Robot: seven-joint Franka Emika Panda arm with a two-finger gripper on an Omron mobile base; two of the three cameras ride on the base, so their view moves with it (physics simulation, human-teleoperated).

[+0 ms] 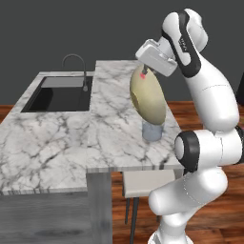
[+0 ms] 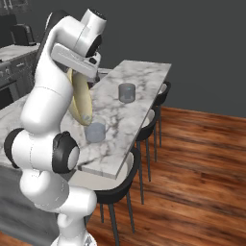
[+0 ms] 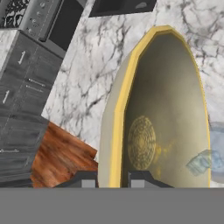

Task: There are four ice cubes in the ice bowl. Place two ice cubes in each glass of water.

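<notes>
The yellowish-tan ice bowl [image 1: 148,99] hangs tipped almost on edge above the marble counter [image 1: 62,138], and my gripper [image 1: 144,71] is shut on its upper rim. In the hand view the gripper [image 3: 113,179] clamps the bowl [image 3: 162,105] at its rim. A pale-blue ice cube [image 3: 199,162] lies at the low edge of the bowl, right by the lip. One glass of water [image 1: 152,131] stands directly under that low edge. From the right base view, this near glass [image 2: 95,132] is below the bowl [image 2: 80,98], and a second glass [image 2: 127,92] stands farther along the counter.
A black sink [image 1: 59,94] with a curved faucet [image 1: 76,64] is set in the counter at the far left. Stools [image 2: 120,185] line the counter's right edge above a wooden floor. Dark cabinets with drawers [image 3: 26,87] stand across the room.
</notes>
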